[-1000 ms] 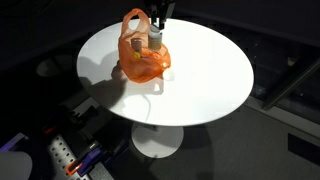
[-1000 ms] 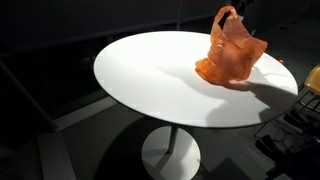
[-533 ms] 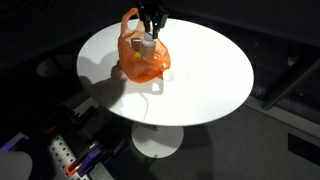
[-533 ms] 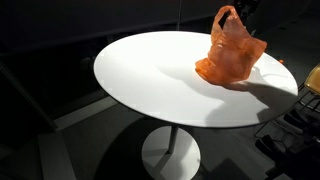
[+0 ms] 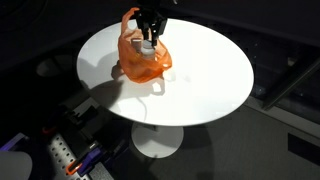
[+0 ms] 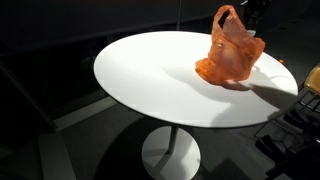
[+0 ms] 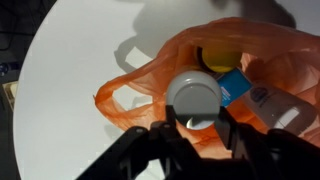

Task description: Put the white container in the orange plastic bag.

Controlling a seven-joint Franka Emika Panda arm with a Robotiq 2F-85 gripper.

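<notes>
The orange plastic bag (image 5: 140, 62) stands open near the far edge of the round white table (image 5: 205, 80); it shows in both exterior views (image 6: 235, 55). My gripper (image 5: 150, 28) hangs over the bag's mouth, shut on the white container (image 5: 149, 45), which sits low between the bag's handles. In the wrist view the container's round white lid (image 7: 195, 95) lies between my two fingers (image 7: 195, 125), with the orange bag (image 7: 275, 48) spread around it. In an exterior view the bag hides the container and only part of the gripper (image 6: 255, 10) shows behind it.
Inside the bag lie a yellow item (image 7: 218, 58), a blue packet (image 7: 236, 86) and a white labelled item (image 7: 270, 100). The table stands on a white pedestal (image 6: 170, 152). A perforated metal rail (image 5: 62, 155) lies on the dark floor.
My gripper has moved a little left and down with the white container, from above the bag's rim into its mouth. The bag has shifted slightly.
</notes>
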